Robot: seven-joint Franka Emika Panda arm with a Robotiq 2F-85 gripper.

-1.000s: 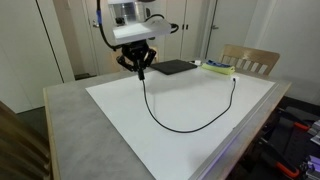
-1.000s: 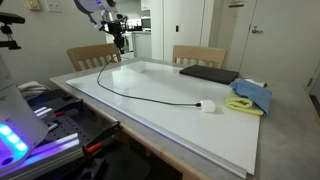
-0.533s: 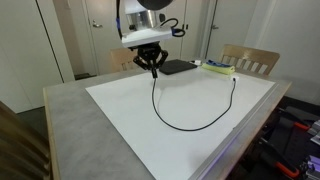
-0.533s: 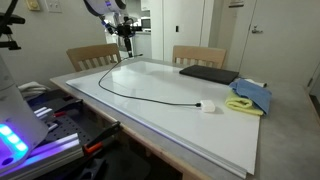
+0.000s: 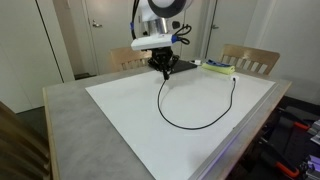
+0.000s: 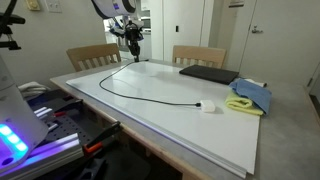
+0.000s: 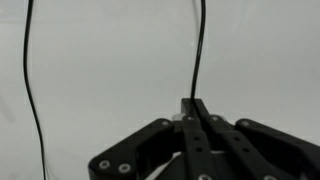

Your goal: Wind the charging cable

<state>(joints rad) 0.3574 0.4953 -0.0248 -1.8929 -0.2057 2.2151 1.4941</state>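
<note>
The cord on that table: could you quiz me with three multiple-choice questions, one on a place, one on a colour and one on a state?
1. Where does the cord's free end lie?
A) beside the cloth
B) on a chair
C) on the floor

2. What colour is the cord?
A) red
B) green
C) black

3. How is the gripper?
A) wide open
B) shut on the cord
C) holding the cloth

Answers:
1 A, the plug rests next to the cloth.
2 C, it shows dark against the white board.
3 B, the wrist view shows it clamped on the cord.
</note>
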